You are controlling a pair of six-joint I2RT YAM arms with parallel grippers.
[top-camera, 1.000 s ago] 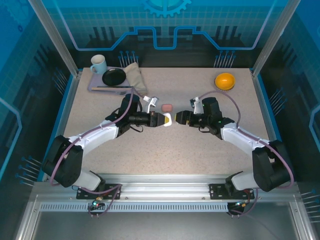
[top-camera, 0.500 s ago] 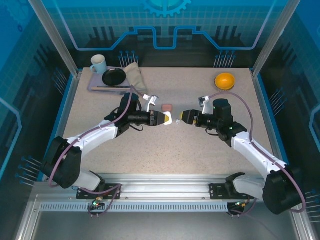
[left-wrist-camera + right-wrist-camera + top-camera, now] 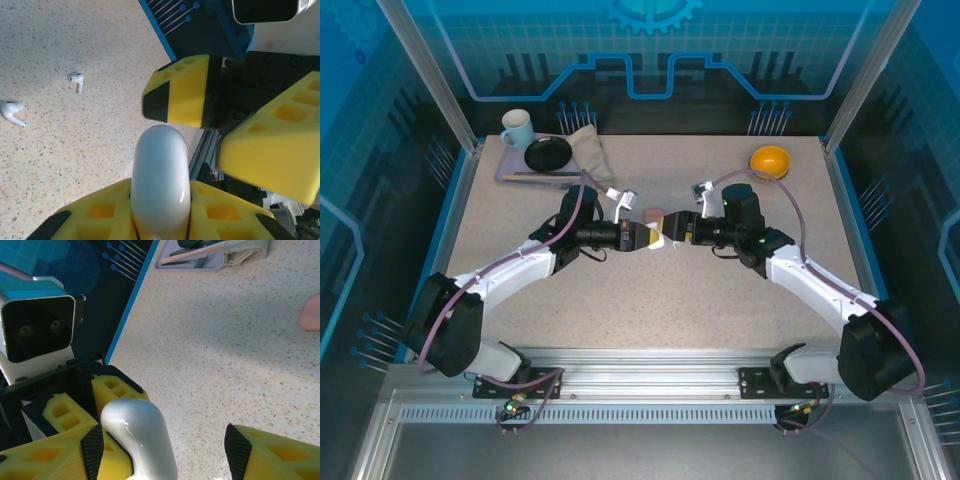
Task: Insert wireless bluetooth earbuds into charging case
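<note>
Speckled beige table point(image 3: 650, 300) enclosed by translucent blue panels point(image 3: 650, 60).

Table point(image 3: 650, 300) from above, clock centred where the left gripper point(image 3: 653, 238) and right gripper point(image 3: 672, 233) meet, the white case point(image 3: 160, 185) filling the gap between them. Obstacles: pink case point(image 3: 654, 214) just beside at 12; loaded tray point(image 3: 507, 170) at 10; orange bowl point(image 3: 769, 161) at 2. Bare tabletop at 6, flanked by both arms.

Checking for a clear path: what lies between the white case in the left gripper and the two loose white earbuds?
Nothing: in the left wrist view, bare speckled tabletop separates the white case from the earbuds.
</note>
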